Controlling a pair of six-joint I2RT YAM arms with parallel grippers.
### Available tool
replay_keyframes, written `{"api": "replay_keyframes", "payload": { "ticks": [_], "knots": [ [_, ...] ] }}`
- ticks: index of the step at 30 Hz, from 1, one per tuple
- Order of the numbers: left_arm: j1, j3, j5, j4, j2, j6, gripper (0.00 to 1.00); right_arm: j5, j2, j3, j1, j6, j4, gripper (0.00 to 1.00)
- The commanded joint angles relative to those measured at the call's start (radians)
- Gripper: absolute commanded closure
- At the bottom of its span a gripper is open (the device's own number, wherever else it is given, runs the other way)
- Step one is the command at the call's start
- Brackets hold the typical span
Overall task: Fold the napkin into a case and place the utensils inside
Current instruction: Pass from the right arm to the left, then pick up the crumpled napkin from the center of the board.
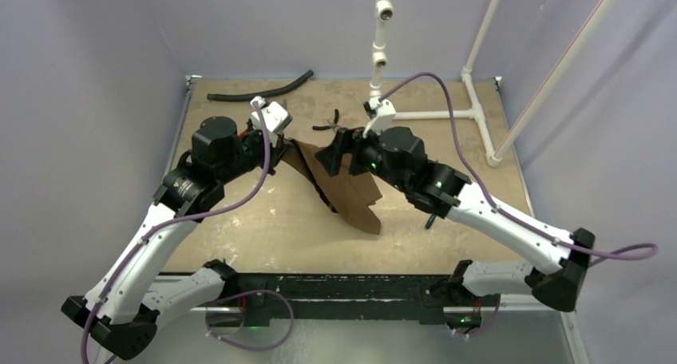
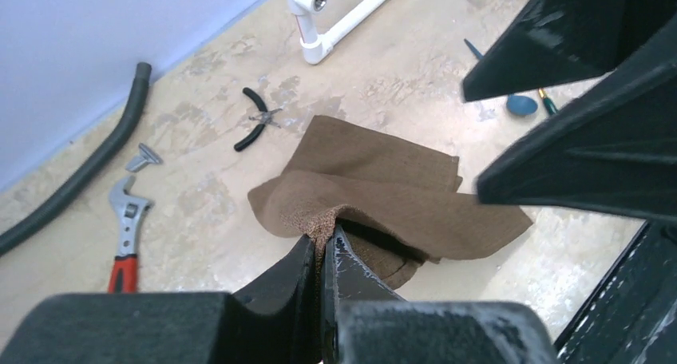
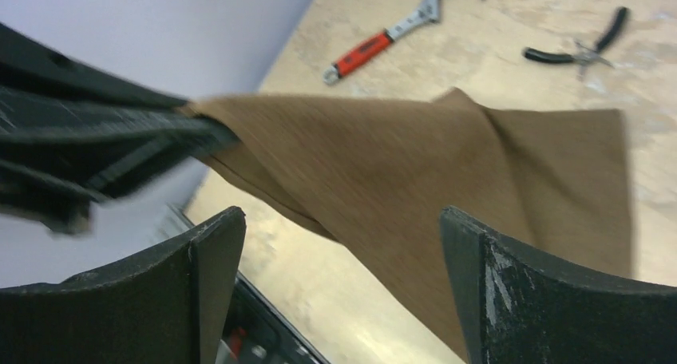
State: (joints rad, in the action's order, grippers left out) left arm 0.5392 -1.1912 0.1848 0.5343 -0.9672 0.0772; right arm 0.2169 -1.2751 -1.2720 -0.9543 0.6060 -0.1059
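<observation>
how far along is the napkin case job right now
Early. Done: the napkin shows some doubled layers, but no finished case. In hand: the left end effector is shut on one napkin edge, lifting it off the table; the right end effector is open, holding nothing. Left: finishing the fold and putting in the utensils, which lie on the table outside the cloth.

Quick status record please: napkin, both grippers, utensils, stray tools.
dark-brown soft cloth napkin: bunched, one edge lifted off the tabletop
left gripper: fingers shut on napkin edge
right gripper: fingers open, nothing held
utensils: blue-bowled spoon on tabletop, outside napkin
stray tools: red-handled metal wrench, small black pliers, on tabletop
</observation>
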Motion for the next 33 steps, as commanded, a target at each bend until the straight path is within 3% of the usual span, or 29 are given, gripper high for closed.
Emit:
{"api": "replay_keyframes", "payload": {
  "ticks": [1, 6, 11, 17, 23, 33],
  "knots": [
    [-0.001, -0.003, 0.003, 0.013, 0.03, 0.114, 1.0, -0.04, 0.097, 0.126, 0.008, -0.192, -0.096, 0.04],
    [0.0, -0.019, -0.076, -0.006, 0.023, 0.111, 1.0, -0.068, 0.042, 0.235, 0.008, -0.29, -0.14, 0.02],
    [-0.001, -0.044, -0.181, -0.021, 0.008, 0.107, 1.0, -0.14, -0.036, 0.325, -0.001, -0.344, -0.075, 0.02],
    [-0.001, -0.049, -0.356, -0.015, 0.006, 0.155, 1.0, -0.215, 0.024, 0.447, -0.029, -0.424, 0.043, 0.02],
    [-0.001, -0.048, -0.364, -0.007, 0.006, 0.144, 1.0, -0.175, -0.038, 0.484, -0.093, -0.461, 0.101, 0.02],
    [-0.001, -0.082, -0.378, 0.027, -0.005, 0.128, 1.0, -0.062, -0.21, 0.504, -0.239, -0.447, 0.223, 0.11]
  ]
}}
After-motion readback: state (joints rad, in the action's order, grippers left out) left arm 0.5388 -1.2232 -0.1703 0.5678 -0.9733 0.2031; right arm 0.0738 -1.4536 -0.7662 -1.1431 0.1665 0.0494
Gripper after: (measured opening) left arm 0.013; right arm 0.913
